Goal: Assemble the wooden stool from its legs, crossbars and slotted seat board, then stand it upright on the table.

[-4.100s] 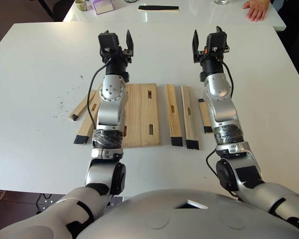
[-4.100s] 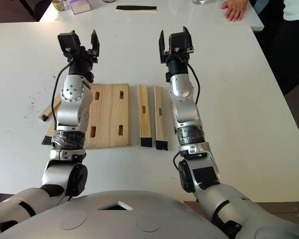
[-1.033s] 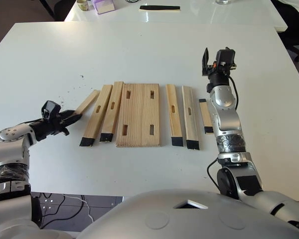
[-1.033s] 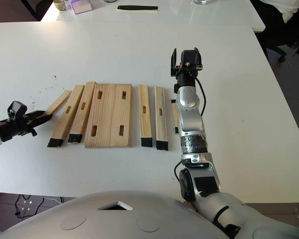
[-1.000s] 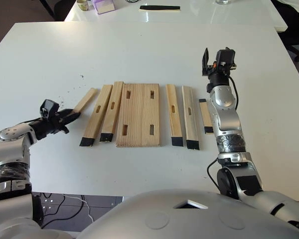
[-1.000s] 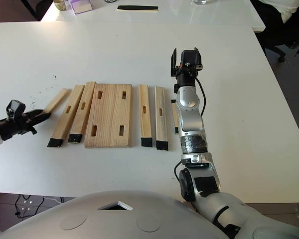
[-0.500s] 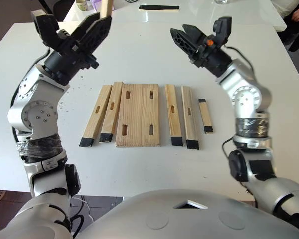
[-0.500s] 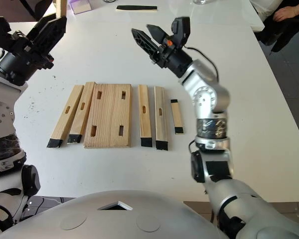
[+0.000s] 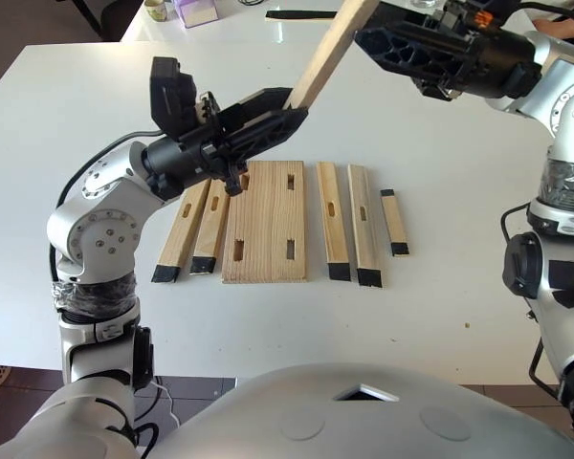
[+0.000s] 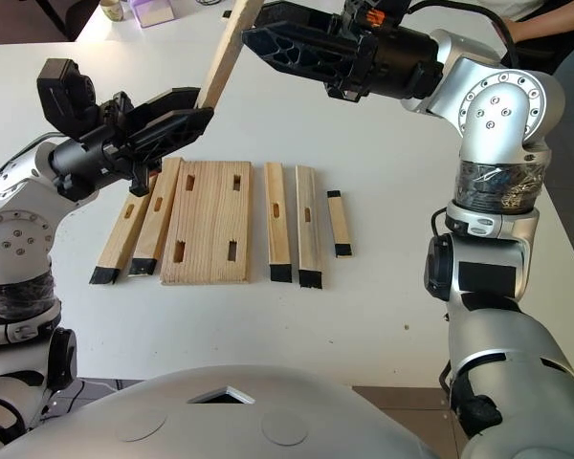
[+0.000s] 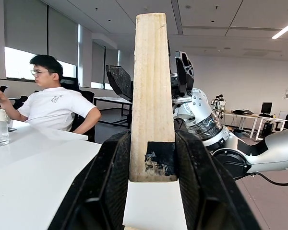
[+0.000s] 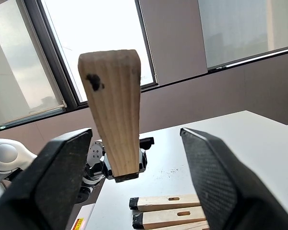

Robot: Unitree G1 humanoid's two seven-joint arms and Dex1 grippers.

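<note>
While the left gripper (image 9: 285, 107) clamps the black-tipped lower end of a crossbar (image 9: 327, 53) above the table (image 9: 77, 96), the bar slants toward one o'clock into the right gripper (image 9: 373, 40), whose fingers stand spread either side of its upper end without touching. The seat board (image 9: 266, 220) and legs (image 9: 337, 220) lie flat toward six o'clock. The bar's top is cut off at the head view's edge.

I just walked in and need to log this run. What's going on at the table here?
The robot's left gripper holds a wooden stick up over the table by its black-tipped end. The open right gripper straddles the stick's upper end without gripping it. The seat board, four legs and a short piece lie flat below.
</note>
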